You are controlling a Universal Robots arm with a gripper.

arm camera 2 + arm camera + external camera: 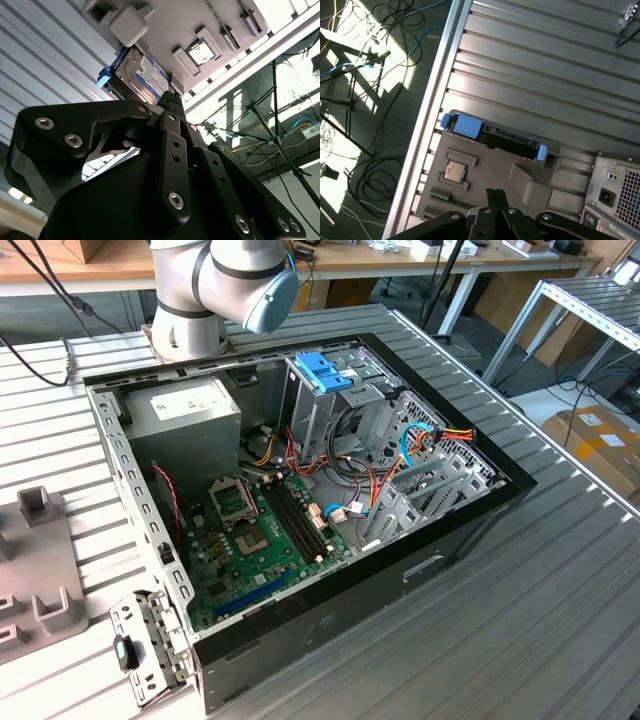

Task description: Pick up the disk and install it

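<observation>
The disk [492, 136] is a dark drive in a bright blue carrier with a blue end tab. It rests at the edge of a grey fixture plate [495, 165] on the ribbed metal table. In the second wrist view the disk [143, 75] shows its labelled face and its blue tab. My gripper [496, 194] hovers over the plate a short way from the disk, with its black fingertips pressed together and nothing between them. The gripper [171, 96] points toward the disk's edge and is apart from it.
The open computer case [300, 490] lies on the table with its motherboard, drive cage and light-blue bracket [325, 371] exposed. A processor chip [454, 171] sits in the fixture plate. The case's rear panel [615, 190] is close by. Cables and tripod legs lie on the floor past the table edge.
</observation>
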